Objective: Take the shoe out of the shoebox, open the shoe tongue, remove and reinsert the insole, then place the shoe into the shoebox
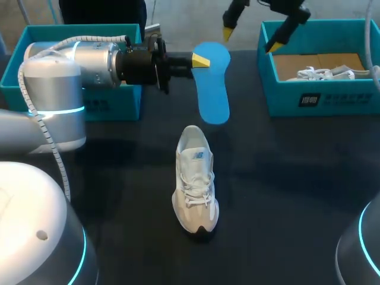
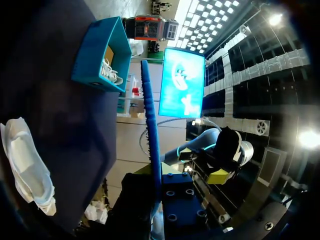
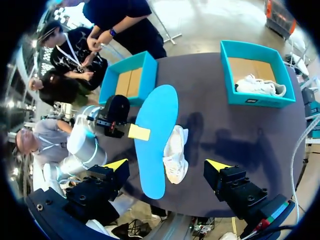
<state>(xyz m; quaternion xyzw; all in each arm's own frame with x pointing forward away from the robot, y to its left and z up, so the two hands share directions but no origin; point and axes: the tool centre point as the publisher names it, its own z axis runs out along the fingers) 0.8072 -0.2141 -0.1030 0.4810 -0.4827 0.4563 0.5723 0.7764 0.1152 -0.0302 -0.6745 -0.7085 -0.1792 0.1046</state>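
Observation:
A white sneaker [image 1: 195,178] lies on the dark table, toe toward the front edge. Its blue insole [image 1: 214,83] is out of the shoe and hangs above the table behind it, with my left gripper [image 1: 200,60] shut on one long edge. In the left wrist view the insole [image 2: 151,135] stands edge-on between the fingers of the left gripper [image 2: 152,172], and the sneaker [image 2: 27,165] lies off to the side. My right gripper [image 1: 250,39] is open and empty, high over the table's far side. The right wrist view looks down on the insole [image 3: 155,135] and the sneaker [image 3: 176,152].
A teal shoebox [image 1: 344,98] at the back right holds another white shoe [image 1: 323,73]. A second teal shoebox [image 1: 113,104] stands at the back left, behind my left arm. The dark tabletop [image 1: 285,178] surrounds the sneaker.

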